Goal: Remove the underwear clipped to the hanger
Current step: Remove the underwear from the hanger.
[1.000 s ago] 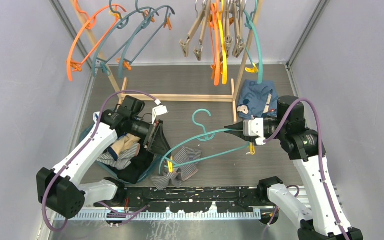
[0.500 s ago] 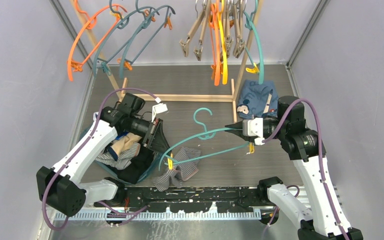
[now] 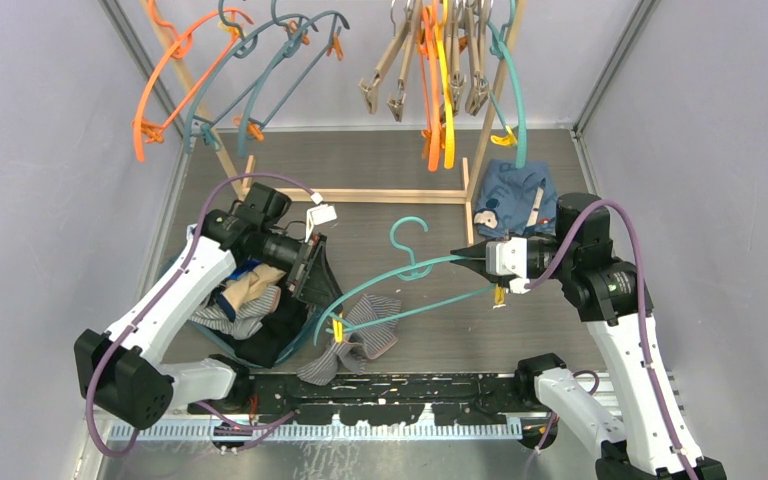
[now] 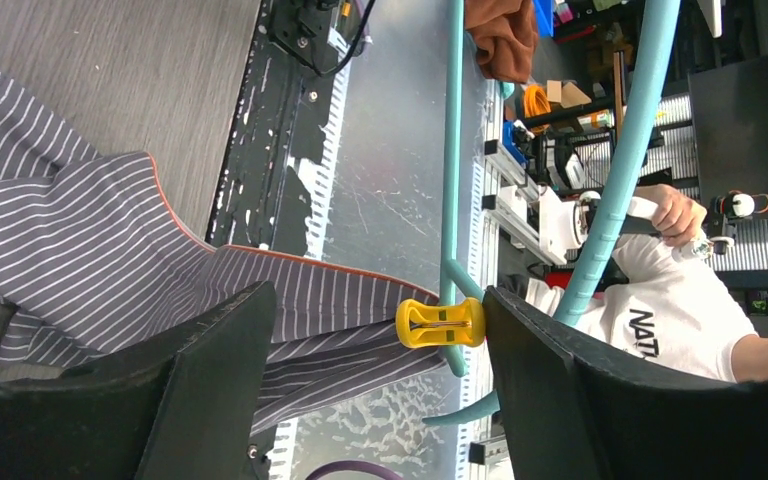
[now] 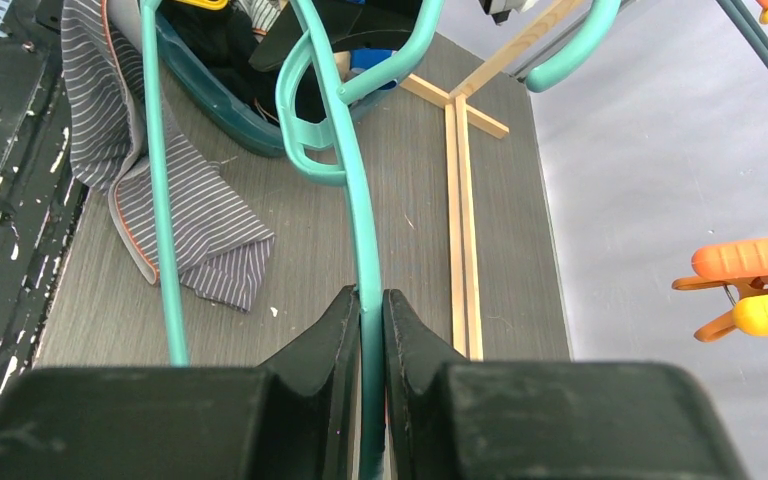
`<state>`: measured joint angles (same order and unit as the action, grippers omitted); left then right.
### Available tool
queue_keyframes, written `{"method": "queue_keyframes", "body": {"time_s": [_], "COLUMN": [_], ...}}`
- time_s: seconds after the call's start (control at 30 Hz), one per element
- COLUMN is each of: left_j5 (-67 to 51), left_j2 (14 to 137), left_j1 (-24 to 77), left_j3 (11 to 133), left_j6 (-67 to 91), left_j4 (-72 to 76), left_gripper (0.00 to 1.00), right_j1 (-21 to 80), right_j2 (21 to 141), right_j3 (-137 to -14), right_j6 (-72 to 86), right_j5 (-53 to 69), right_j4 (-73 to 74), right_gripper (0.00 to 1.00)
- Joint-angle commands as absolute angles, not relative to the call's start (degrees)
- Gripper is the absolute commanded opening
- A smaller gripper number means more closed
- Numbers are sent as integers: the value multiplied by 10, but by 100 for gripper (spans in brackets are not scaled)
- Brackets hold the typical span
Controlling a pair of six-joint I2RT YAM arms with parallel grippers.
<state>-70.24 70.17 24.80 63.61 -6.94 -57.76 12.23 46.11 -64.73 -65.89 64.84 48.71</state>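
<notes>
A teal hanger is held level over the table. My right gripper is shut on its upper arm, which the right wrist view shows pinched between both fingers. A yellow clip at the hanger's left end grips navy white-pinstriped underwear, which drapes onto the table. My left gripper is open. In the left wrist view the yellow clip sits between its fingers, close against the right one, with the pinstriped underwear behind. A second yellow clip at the right end holds nothing.
A dark basket under my left arm holds beige, grey and other garments. A wooden rack at the back carries orange, teal and wooden hangers. A blue cartoon-face garment lies on the table beside my right arm. Grey walls close both sides.
The hanger has drifted slightly right and away from the near edge. The pinstriped underwear's lower corner has sagged toward the near edge. My left gripper has shifted only a little.
</notes>
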Motion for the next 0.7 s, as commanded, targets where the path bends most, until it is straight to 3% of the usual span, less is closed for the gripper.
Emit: {"method": "queue_keyframes", "body": {"time_s": [0.0, 0.23, 0.37, 0.5, 0.67], "left_j5": [-735, -750, -763, -785, -798], "left_j2": [702, 747, 765, 761, 749], "left_j1": [253, 260, 260, 261, 260], "left_j3": [654, 685, 706, 702, 702], "left_j6": [-66, -131, -159, -121, -70], "left_j4": [-590, -740, -786, -757, -723], "left_gripper": [76, 59, 60, 67, 59], "right_j1": [117, 117, 117, 117, 107], "right_j2": [457, 460, 457, 447, 437], "right_j3": [-666, -665, -660, -651, -643], "right_j6": [-664, -676, -680, -697, -705], "right_j5": [640, 617, 611, 598, 602], "right_j4": [464, 457, 446, 447, 449], "right_gripper": [1, 1, 1, 1, 1]}}
